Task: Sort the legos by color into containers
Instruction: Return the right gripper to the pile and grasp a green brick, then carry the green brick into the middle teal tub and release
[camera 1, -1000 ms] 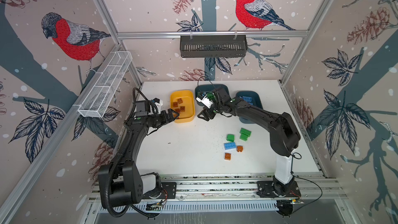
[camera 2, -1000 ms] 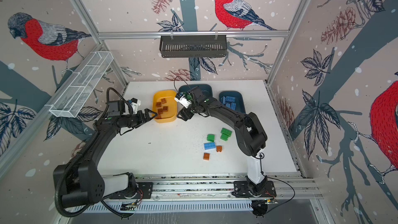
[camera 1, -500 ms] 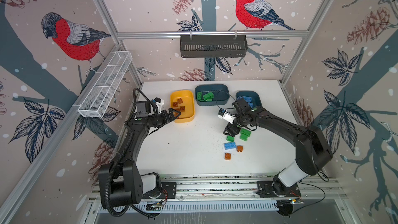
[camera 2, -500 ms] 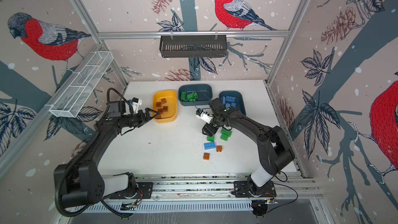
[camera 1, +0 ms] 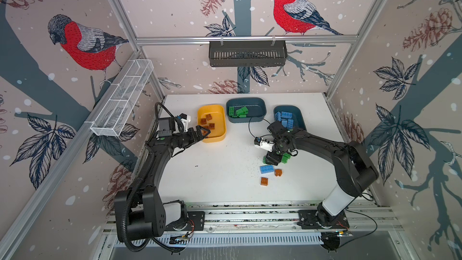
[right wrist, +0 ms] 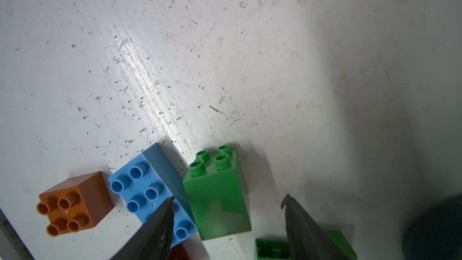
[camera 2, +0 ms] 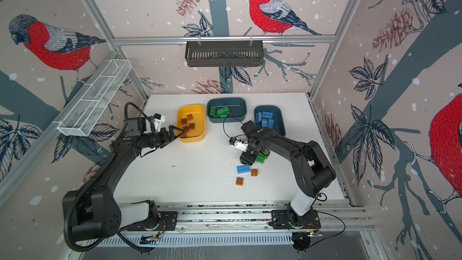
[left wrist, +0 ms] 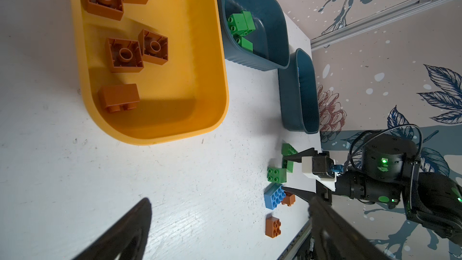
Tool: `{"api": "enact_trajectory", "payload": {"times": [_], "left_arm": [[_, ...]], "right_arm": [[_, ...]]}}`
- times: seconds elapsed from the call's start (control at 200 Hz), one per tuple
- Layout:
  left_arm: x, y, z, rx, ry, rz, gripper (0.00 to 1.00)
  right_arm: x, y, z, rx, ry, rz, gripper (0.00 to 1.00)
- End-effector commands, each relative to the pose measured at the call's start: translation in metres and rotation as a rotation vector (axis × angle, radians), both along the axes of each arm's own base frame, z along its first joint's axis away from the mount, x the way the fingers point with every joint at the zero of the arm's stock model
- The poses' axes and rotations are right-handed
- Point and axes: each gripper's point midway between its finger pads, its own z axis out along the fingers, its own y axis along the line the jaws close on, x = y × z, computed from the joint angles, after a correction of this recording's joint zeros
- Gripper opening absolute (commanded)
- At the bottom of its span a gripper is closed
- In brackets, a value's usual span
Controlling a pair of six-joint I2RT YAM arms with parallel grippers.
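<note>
Three containers (camera 1: 235,120) in a row at table's (camera 1: 212,171) back, loose legos (camera 1: 267,169) before them

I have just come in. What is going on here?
Two robot arms are sorting bricks by colour. The right arm is low over the table, its jaws open on either side of a tall green brick, not yet gripping. The left arm hovers with open, empty jaws at the yellow tub, which holds brown bricks. The middle teal tub holds green bricks, the right teal tub blue bricks. A blue brick and two brown ones lie loose on the table.
</note>
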Motion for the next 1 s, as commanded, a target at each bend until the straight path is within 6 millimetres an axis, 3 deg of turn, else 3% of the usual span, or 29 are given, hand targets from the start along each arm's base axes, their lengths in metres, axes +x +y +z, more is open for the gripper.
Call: {"api": "enact_trajectory", "payload": {"times": [0.0, 0.275, 0.355, 0.44, 0.565, 0.68, 0.846, 0.996], "left_arm": [[0.002, -0.003, 0.007, -0.013, -0.030, -0.016, 0.97], [0.003, -0.003, 0.006, -0.013, -0.028, -0.019, 0.97], [0.004, -0.003, 0.007, -0.014, -0.029, -0.019, 0.97], [0.004, -0.003, 0.009, -0.019, -0.031, -0.021, 0.97], [0.007, -0.005, 0.013, -0.039, -0.041, -0.021, 0.97], [0.010, -0.005, 0.018, -0.046, -0.055, -0.012, 0.97], [0.014, -0.005, 0.025, -0.053, -0.074, -0.003, 0.97], [0.018, -0.005, 0.033, -0.063, -0.095, -0.001, 0.97]], "right_arm": [[0.004, -0.003, -0.009, -0.042, -0.006, 0.006, 0.65], [0.008, 0.004, -0.014, -0.035, 0.017, 0.005, 0.32], [0.014, 0.010, -0.002, -0.004, 0.008, -0.001, 0.27], [0.028, 0.026, 0.026, 0.093, -0.033, -0.009, 0.26], [0.065, 0.056, 0.082, 0.292, -0.127, -0.037, 0.26], [0.108, 0.074, 0.109, 0.343, -0.213, -0.078, 0.26], [0.176, 0.090, 0.124, 0.374, -0.294, -0.167, 0.26], [0.234, 0.094, 0.120, 0.354, -0.372, -0.244, 0.26]]}}
